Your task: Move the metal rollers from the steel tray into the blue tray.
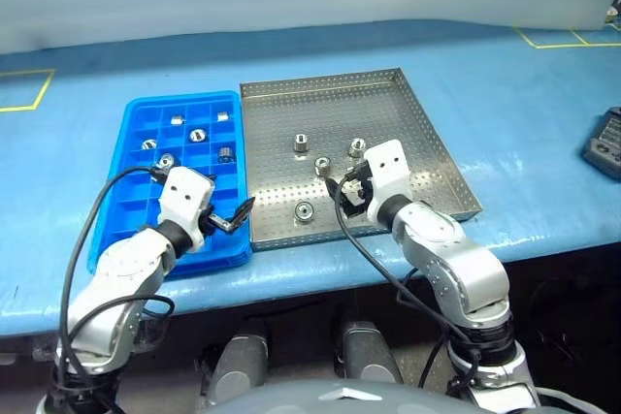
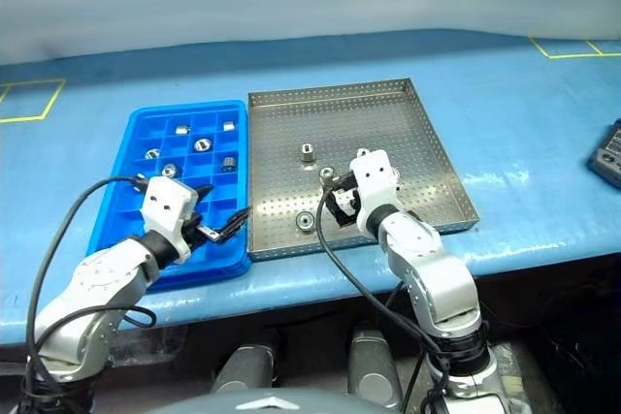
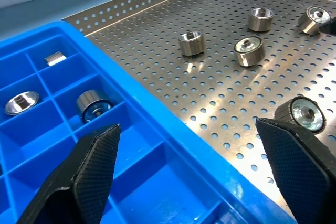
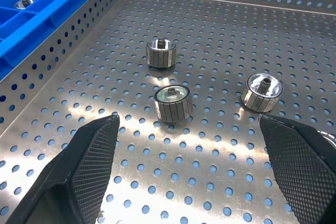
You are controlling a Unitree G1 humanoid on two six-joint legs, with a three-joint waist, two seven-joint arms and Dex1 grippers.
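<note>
Gleaming silver metal rollers [image 4: 171,102], dark-centred.

A workshop or lab bench: blue mat [image 1: 524,94] with yellow tape markings [image 1: 24,92], parts trays [image 1: 131,143].

Both arms are silver-grey with white wrist blocks – the left gripper [image 1: 236,217] and right gripper [image 1: 342,191] have black fingers. Their pads [image 3: 97,157] are cross-hatched. Black cables loop along each arm.

Both trays are seen from above and behind by the head's two eye views, angled forward and down, from some way off. The steel tray [image 4: 220,182] floor is viewed close and low from each wrist; rollers [image 4: 171,102] there are shared.
</note>
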